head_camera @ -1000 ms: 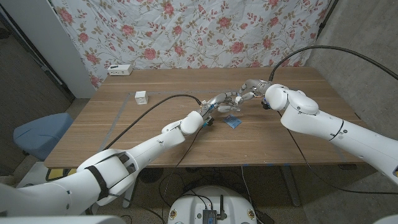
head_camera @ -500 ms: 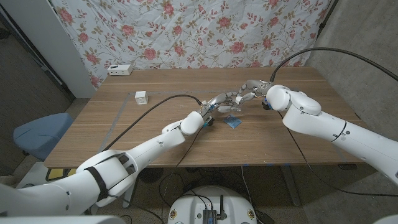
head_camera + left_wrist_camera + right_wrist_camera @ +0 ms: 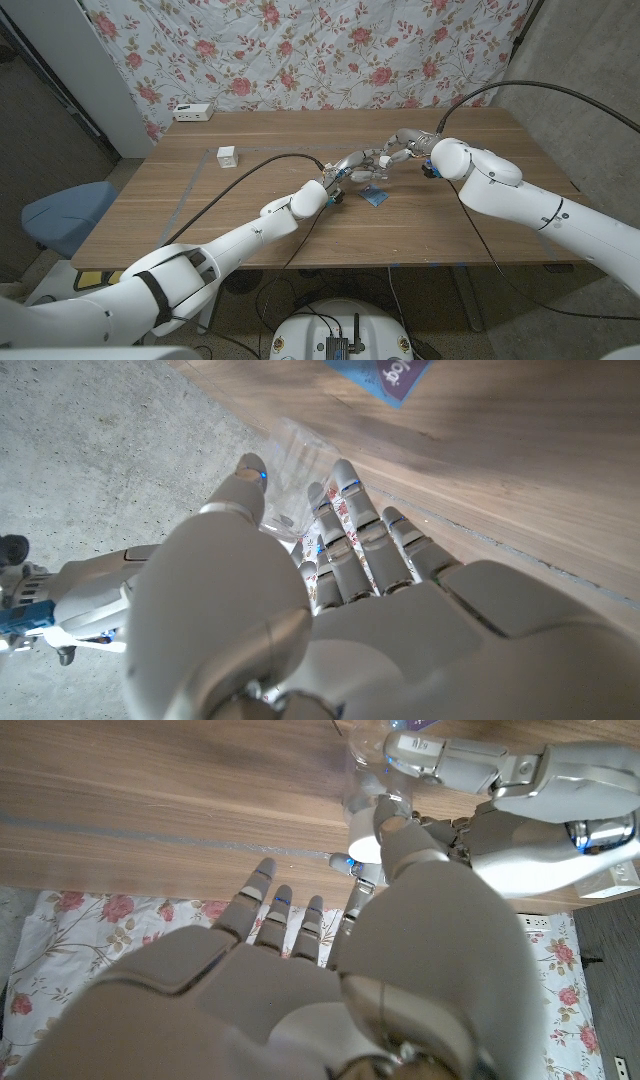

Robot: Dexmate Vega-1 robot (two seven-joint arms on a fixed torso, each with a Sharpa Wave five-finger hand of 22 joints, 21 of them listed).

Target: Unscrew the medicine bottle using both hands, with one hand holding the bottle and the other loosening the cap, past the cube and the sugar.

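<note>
The clear medicine bottle (image 3: 377, 162) hangs just above mid-table, upright between my two hands. My left hand (image 3: 352, 166) grips its body; the left wrist view has its fingers (image 3: 345, 525) wrapped around the clear plastic (image 3: 288, 455). My right hand (image 3: 404, 142) meets the bottle from the far right. In the right wrist view its thumb (image 3: 400, 830) and a fingertip pinch the white cap (image 3: 362, 847), the other fingers spread. The blue sugar packet (image 3: 376, 196) lies flat under the hands. The white cube (image 3: 227, 155) stands far off at the left.
A white box (image 3: 192, 112) sits at the table's far left edge. A black cable (image 3: 250, 170) trails over the table along my left arm. A flowered cloth hangs behind the table (image 3: 480, 215).
My right arm has shifted slightly to the right. Both hands stay on the bottle, and nothing else has moved.
</note>
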